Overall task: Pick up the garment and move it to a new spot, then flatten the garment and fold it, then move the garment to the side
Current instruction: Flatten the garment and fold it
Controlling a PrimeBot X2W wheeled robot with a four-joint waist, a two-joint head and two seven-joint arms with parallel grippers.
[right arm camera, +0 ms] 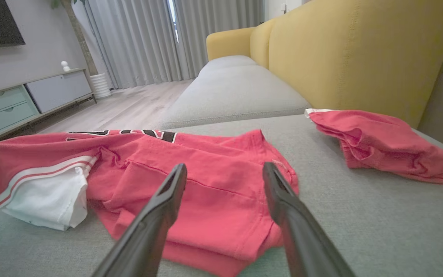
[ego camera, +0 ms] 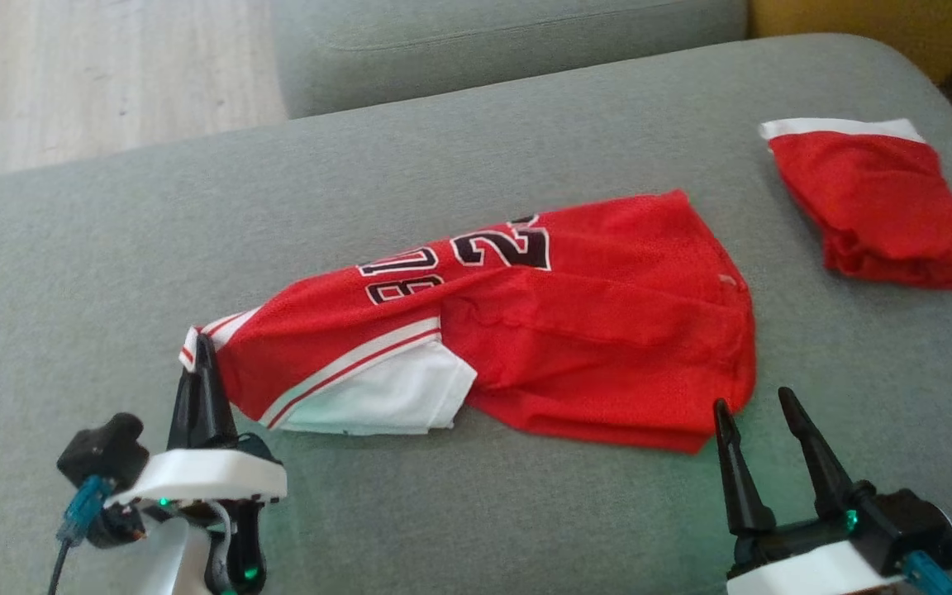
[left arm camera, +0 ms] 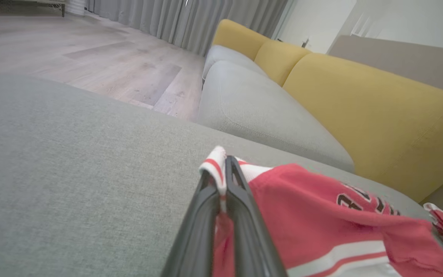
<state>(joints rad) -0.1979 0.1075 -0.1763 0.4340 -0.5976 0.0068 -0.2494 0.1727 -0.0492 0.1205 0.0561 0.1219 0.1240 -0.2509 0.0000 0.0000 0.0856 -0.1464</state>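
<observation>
The garment (ego camera: 542,330) is a red jersey with white trim and black numbers, lying partly folded in the middle of the grey sofa cushion (ego camera: 476,149). My left gripper (ego camera: 202,351) is shut on the garment's white-trimmed left corner (left arm camera: 217,163), lifting it slightly. My right gripper (ego camera: 757,405) stands open just in front of the garment's right lower edge, its fingers (right arm camera: 169,188) apart and pointing at the red cloth (right arm camera: 214,181) without holding it.
A second red cloth with a white band (ego camera: 877,202) lies folded at the far right of the cushion. Yellow backrests (left arm camera: 367,111) rise behind. Another grey seat (right arm camera: 233,90) and wooden floor (ego camera: 96,74) lie beyond the far edge.
</observation>
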